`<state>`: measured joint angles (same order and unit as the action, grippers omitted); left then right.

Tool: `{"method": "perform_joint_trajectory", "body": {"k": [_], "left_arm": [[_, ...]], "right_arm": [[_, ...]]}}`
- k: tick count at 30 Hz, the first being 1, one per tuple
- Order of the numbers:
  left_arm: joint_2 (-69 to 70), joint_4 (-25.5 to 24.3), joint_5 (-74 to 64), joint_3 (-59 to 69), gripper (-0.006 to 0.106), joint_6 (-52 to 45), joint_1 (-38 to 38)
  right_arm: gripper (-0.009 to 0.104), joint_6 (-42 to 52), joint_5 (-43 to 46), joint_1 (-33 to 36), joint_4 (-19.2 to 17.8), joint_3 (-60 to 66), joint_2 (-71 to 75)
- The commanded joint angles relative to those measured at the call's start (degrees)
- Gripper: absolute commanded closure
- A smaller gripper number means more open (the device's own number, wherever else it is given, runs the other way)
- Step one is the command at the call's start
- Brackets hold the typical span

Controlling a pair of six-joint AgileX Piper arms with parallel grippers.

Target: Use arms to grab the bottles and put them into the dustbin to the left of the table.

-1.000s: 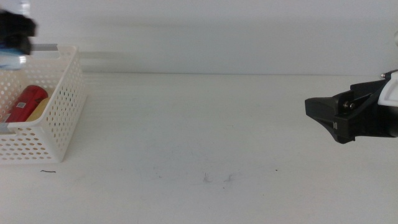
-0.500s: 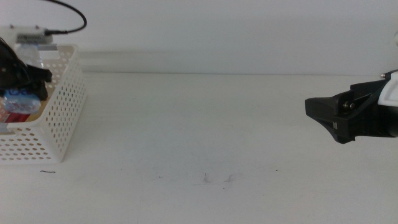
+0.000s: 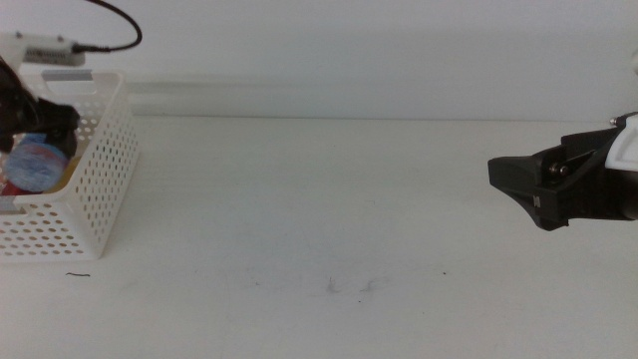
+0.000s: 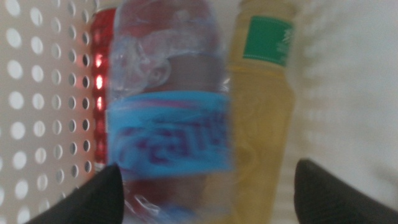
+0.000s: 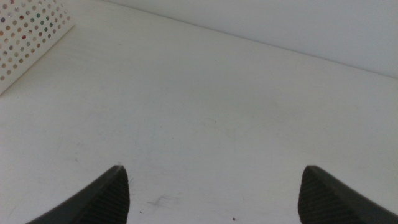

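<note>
Water bottle (image 4: 168, 118) in dustbin (image 3: 95, 175), parallel beside tea bottle (image 4: 261, 112).

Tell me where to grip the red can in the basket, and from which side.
Grip the red can across its round body, coming straight down from above. It lies on its side against the perforated wall of the basket, with the water bottle partly over it and the tea bottle alongside. The left gripper, jaws spread, is above them; the right gripper waits over the table.

lab-style test bench: bare white table (image 3: 319, 209), plain white wall, no household furnishings visible.
</note>
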<state>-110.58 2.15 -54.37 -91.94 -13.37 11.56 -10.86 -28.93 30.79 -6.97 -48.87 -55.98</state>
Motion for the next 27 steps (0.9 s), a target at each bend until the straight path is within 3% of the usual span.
{"method": "perform_joint_trajectory", "body": {"k": [1, 4, 14, 27], "left_arm": [[5.7, 1.36, -0.1, 2.67, 0.007, -0.07, -1.95], [14.68, 1.54, 3.82, 9.82, 0.007, 1.39, -4.26], [53.09, 12.76, 23.02, 35.85, 0.007, -1.2, -19.49], [65.71, 14.34, 23.81, 40.13, 0.007, -1.39, -21.9]], "right_arm": [[0.004, 0.19, 0.26, 0.18, -0.09, 0.18, 0.22], [0.004, 0.19, 0.26, 0.18, -0.09, 0.18, 0.22], [0.004, 0.19, 0.26, 0.18, -0.09, 0.18, 0.22], [0.004, 0.19, 0.26, 0.18, -0.09, 0.18, 0.22]]}}
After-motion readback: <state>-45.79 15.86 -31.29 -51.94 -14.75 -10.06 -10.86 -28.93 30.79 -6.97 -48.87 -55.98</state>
